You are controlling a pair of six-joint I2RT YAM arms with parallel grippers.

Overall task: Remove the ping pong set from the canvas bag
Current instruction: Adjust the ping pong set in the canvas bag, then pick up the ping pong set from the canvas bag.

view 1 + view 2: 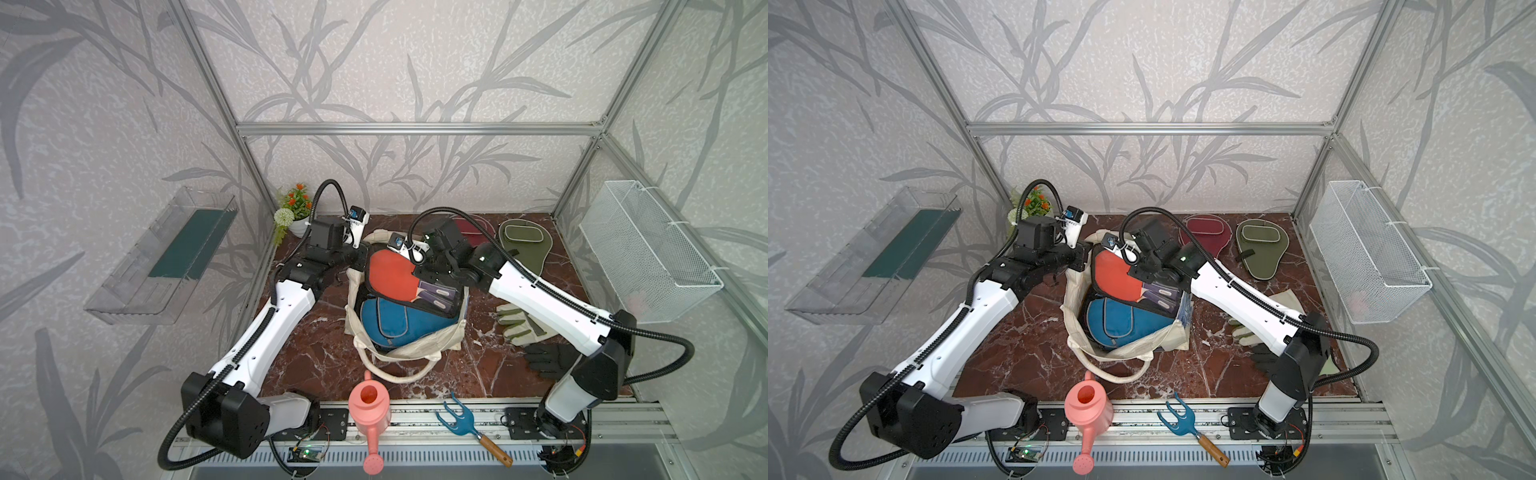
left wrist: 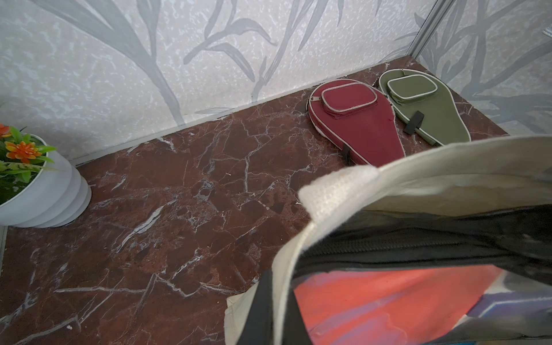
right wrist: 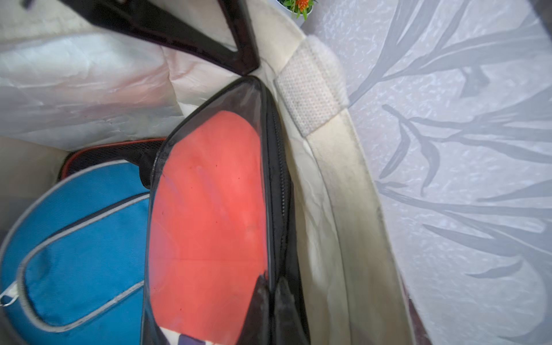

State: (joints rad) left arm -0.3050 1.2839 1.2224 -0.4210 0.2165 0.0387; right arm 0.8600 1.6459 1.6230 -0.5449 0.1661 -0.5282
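**Both grippers clamped at the tote's mouth**

The right gripper [image 3: 272,291] is closed tight on the zip edge of the clear-fronted black case [image 3: 276,167]; its fingertips pinch the black border right beside the red-faced paddle [image 3: 209,209] showing through the clear front. The left gripper [image 3: 246,65] is closed as well, its tip nipping the rim of the cream canvas tote bag [image 1: 419,345] just beside the base of a thick cream handle [image 3: 310,89]. The case stands tilted in the far half of the bag. The blue paddle-shaped zip cover [image 1: 399,324] with grey piping lies inside the bag too, nearer the robot, partly under the case; a black mesh piece with red trim [image 3: 104,152] peeps out behind it. The maroon paddle-shaped cover [image 2: 358,131] and the olive paddle-shaped cover [image 2: 427,110] lie flat, side by side, on the red marble tabletop [image 2: 179,209] by the back wall, outside the bag
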